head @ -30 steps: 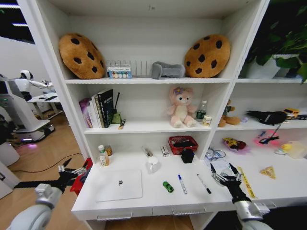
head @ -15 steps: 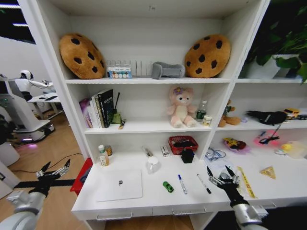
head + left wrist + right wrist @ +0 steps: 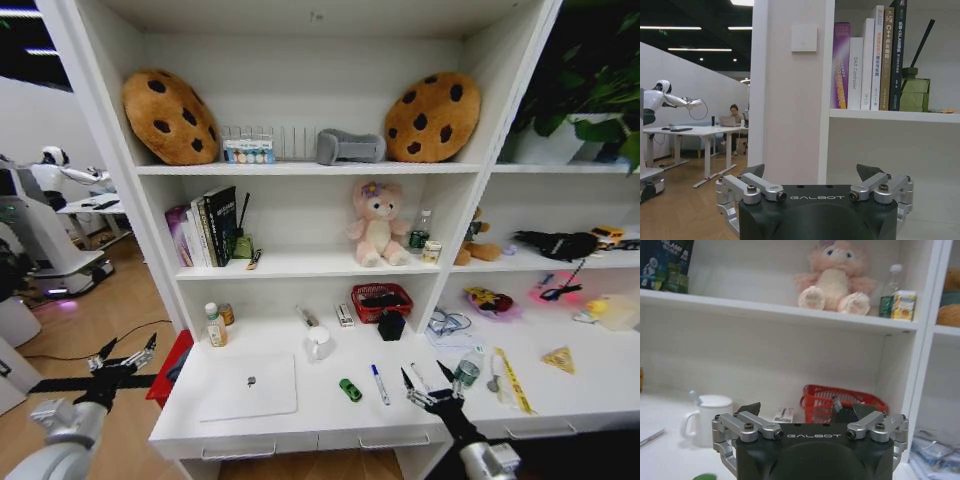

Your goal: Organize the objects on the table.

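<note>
Jaws wide on both sides, nothing held. The right gripper [image 3: 423,388] hovers well above the front of the counter [image 3: 300,425], right beside the black marker pen [image 3: 421,378], which lies with its long axis running front to back, slightly slanted. The blue marker pen [image 3: 380,384] lies parallel, just to its left, and the small green toy [image 3: 350,390] is left again. This arm is plainly the nearer one. The left gripper [image 3: 125,358] hangs off the counter's left end (well apart from everything), with the red box beside the counter the closest thing to it. Further back, the white mug [image 3: 320,343] has something lying behind it, and the red basket [image 3: 381,301] holds dark items too dim to name.
</note>
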`<state>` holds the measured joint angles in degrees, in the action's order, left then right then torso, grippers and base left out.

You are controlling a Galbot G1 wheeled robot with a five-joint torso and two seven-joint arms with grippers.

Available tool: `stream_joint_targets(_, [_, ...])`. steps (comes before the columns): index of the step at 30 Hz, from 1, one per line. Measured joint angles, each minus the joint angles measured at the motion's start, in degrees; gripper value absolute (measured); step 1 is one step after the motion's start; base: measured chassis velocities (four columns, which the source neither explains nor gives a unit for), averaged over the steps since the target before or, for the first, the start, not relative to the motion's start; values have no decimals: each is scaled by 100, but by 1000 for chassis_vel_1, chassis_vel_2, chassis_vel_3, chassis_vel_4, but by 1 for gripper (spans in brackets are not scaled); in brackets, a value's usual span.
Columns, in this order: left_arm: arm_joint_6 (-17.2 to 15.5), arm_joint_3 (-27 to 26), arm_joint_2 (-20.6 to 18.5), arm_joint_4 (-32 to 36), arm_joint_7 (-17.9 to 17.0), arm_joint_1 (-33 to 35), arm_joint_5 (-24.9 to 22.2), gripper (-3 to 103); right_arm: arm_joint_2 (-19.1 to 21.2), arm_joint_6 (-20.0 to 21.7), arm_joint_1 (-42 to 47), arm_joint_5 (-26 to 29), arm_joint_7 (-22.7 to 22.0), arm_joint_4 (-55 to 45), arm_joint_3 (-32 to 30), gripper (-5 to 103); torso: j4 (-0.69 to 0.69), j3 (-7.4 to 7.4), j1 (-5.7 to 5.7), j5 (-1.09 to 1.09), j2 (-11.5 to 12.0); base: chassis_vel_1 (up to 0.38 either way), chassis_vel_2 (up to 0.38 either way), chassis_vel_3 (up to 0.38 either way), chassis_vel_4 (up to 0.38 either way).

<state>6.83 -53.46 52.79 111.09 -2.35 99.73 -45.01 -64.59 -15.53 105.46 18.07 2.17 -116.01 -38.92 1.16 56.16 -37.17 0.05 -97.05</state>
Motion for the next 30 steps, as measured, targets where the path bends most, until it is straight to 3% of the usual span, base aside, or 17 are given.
stream_joint_targets(7, [0, 22, 187, 135, -25, 6, 117, 100, 172, -35, -242, -620, 8, 655, 938, 100, 1, 0, 0, 0, 1, 0, 0, 0, 0])
stream_joint_targets(10, [-11, 71, 200, 137, -39, -41, 131, 100, 252, -60, -335, -679, 20, 816, 1062, 100, 0, 0, 0, 0, 1, 0, 0, 0, 0])
stream_joint_targets(30, [-59, 179, 375, 187, -87, -41, 366, 100, 527, -32, -1424, -568, 91, 1656, 2132, 100, 0, 0, 0, 0, 1, 0, 0, 0, 0])
